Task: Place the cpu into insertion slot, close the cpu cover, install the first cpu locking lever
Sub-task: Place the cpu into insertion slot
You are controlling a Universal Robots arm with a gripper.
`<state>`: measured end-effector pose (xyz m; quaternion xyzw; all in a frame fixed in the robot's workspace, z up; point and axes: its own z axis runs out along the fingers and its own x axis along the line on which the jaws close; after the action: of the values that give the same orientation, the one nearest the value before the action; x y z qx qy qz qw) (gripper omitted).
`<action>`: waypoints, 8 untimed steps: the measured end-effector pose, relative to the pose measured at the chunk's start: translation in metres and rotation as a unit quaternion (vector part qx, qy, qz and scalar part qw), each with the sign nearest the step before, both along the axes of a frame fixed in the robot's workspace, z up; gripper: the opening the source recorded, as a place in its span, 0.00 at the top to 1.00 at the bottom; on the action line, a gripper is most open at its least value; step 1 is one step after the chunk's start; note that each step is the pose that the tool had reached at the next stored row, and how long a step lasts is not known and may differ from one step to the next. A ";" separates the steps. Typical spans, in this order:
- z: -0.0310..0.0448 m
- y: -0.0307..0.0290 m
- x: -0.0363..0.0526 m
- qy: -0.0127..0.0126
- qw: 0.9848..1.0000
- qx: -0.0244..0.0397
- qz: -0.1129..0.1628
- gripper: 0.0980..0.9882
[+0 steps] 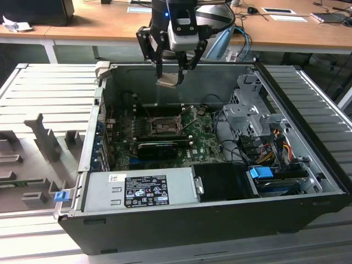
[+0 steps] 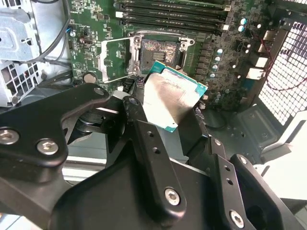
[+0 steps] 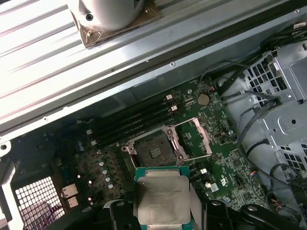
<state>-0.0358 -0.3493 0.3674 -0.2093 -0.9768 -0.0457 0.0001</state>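
Note:
My gripper (image 1: pixel 169 72) hangs above the rear of the open computer case, shut on the cpu (image 1: pixel 168 82). The cpu (image 2: pixel 173 96) is a flat square chip with a pale metallic face and a green edge, held tilted between the black fingers (image 2: pixel 144 139). Below it on the green motherboard lies the insertion slot (image 1: pixel 162 127), a bare square black socket (image 2: pixel 160 50) with a silver rim. The cpu cover (image 2: pixel 115 60), a thin silver frame, is swung open beside the socket. In the first wrist view the cpu (image 3: pixel 162 199) hovers short of the slot (image 3: pixel 154 151), with the cover (image 3: pixel 196 136) raised alongside.
A black graphics card (image 1: pixel 157 147) lies just in front of the socket. A grey power supply (image 1: pixel 137 190) fills the case front. A metal drive cage (image 1: pixel 247 110) and coloured cables (image 1: pixel 267 151) stand at the exterior view's right. Memory slots (image 2: pixel 172 7) run past the socket.

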 end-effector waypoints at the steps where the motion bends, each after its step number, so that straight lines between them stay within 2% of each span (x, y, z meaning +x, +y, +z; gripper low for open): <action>1: -0.0002 0.0000 0.0000 0.000 1.000 0.000 -0.004 0.52; 8: -0.0010 0.0000 0.0000 0.000 1.000 0.000 -0.026 0.52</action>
<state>-0.0358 -0.3493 0.3664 -0.2351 -0.9709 -0.0457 -0.0011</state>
